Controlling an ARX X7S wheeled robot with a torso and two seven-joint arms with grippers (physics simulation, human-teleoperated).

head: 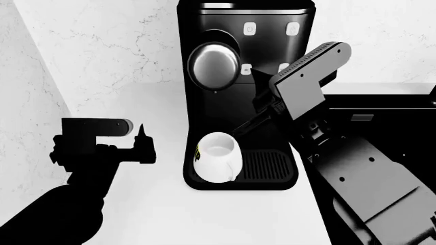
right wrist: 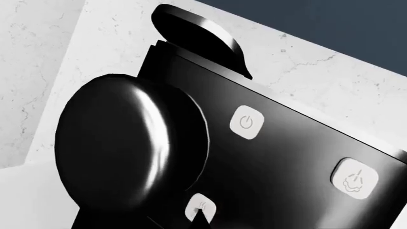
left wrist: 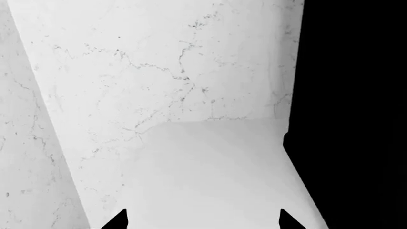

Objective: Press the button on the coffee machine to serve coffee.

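The coffee machine is tall and black, with a round silver disc, four pale buttons and a ribbed drip tray. A white cup stands on the tray under the disc. My right arm reaches in from the right to the machine's front. In the right wrist view my right gripper shows as one dark point, shut, right at the lower left button; I cannot tell whether it touches. My left gripper is open and empty, left of the machine over the counter. It also shows in the head view.
White marble walls close the corner behind and to the left. The white counter runs in front of the machine. A black sink lies right of the machine, partly covered by my right arm. The power button and steam button sit higher up.
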